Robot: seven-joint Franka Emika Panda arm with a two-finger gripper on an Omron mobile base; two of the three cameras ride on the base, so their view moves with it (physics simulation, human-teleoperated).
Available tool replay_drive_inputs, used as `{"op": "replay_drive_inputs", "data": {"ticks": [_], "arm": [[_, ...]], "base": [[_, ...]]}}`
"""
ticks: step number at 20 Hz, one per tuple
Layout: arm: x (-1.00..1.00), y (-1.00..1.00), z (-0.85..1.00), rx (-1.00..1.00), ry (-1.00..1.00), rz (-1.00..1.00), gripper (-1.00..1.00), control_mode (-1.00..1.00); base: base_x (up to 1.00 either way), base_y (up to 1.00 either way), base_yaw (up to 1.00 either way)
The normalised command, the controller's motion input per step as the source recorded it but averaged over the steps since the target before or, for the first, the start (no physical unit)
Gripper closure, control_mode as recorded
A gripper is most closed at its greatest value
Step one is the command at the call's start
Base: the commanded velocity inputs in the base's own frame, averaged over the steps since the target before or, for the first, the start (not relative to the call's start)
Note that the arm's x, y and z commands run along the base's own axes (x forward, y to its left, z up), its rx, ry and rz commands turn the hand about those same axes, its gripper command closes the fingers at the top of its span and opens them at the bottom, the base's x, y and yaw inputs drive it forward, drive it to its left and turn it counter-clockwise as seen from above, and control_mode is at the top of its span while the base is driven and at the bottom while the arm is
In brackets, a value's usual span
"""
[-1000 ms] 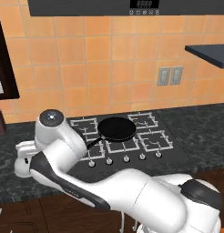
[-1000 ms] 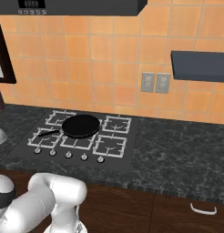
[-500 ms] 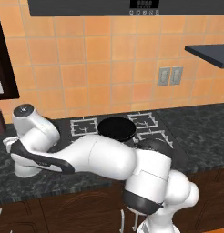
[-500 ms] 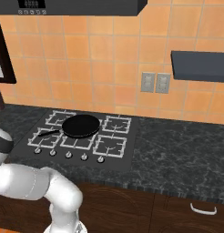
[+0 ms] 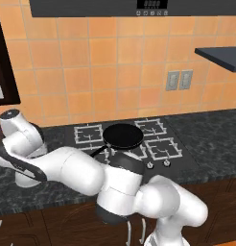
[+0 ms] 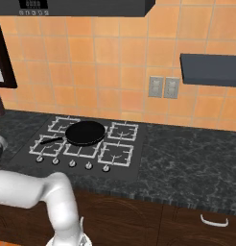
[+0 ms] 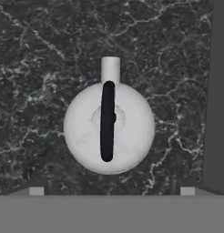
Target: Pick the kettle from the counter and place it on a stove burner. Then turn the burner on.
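- Left base view: the table (image 5: 211,137) of dark marbled stone carries a black cooktop (image 5: 180,158) with a frying pan (image 5: 123,136) over its grates; the front right stove burner (image 5: 162,148) stands free.
- Arm (image 5: 67,168) reaches far left, over the table beside the cooktop.
- Hand view, from directly above: the kettle (image 7: 127,136) sits upright on the stone, spout away from the camera, apart from the cooktop.
- Handle (image 7: 107,121): thin, rigid black arch across the dome; judged the proper hold, since the smooth shell looks slippery.
- Fingers (image 7: 111,191) spread fully open, empty, either side below the kettle.
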Motion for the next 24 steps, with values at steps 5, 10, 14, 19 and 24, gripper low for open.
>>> {"op": "replay_drive_inputs", "data": {"ticks": [5,10,14,19,24], "arm": [[0.06,0.17,-0.48,-0.02,0.0,0.04,-1.0,-1.0],[0.18,0.0,-0.42,-0.02,0.0,0.04,-1.0,-1.0],[0.18,-0.01,-0.3,0.0,0.0,0.06,-1.0,-1.0],[0.16,0.0,-0.17,0.0,0.0,0.05,1.0,-1.0],[0.13,0.0,-0.08,0.0,-0.01,0.0,1.0,-1.0]], "base": [[0.0,0.0,0.0],[0.0,0.0,0.0],[0.0,0.0,0.0],[0.0,0.0,0.0],[0.0,0.0,0.0]]}}
